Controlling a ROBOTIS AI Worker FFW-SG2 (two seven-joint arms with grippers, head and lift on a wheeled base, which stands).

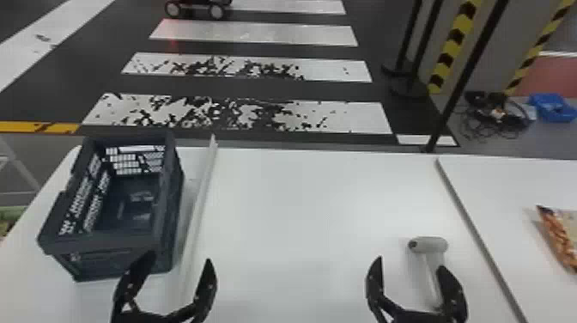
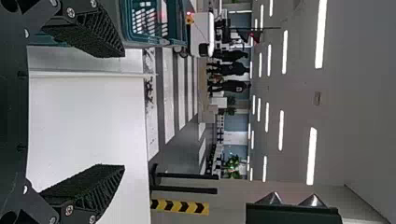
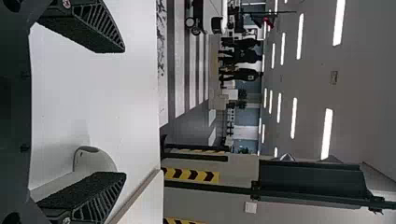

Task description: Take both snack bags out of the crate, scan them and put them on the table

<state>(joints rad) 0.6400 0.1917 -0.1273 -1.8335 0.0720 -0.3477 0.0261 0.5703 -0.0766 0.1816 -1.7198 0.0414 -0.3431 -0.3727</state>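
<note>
Left gripper (image 1: 180, 257): my jaws are open, nothing between them; near crate's front corner.
Right gripper (image 1: 411, 262): my jaws open too, no grip on anything.
Scanner: light grey plastic handheld scanner (image 1: 430, 245), on the white flat-topped counter (image 1: 300, 193), just by my right jaws.
Crate: dark blue-grey plastic crate with slotted walls (image 1: 101, 261), on counter, my left side. Pale marks on its floor, can't tell what; strip behind the front wall is hidden.
Snack bag: orange-brown and beige glossy snack bag (image 1: 558, 240), lying past the grey seam (image 1: 476, 232) on my right, cut by the view edge.
Done: one bag out and down; scan likely, can't verify.
Left: second bag's status unconfirmed. If it's out and scanned, I'm finished; otherwise pick, scan, place.
</note>
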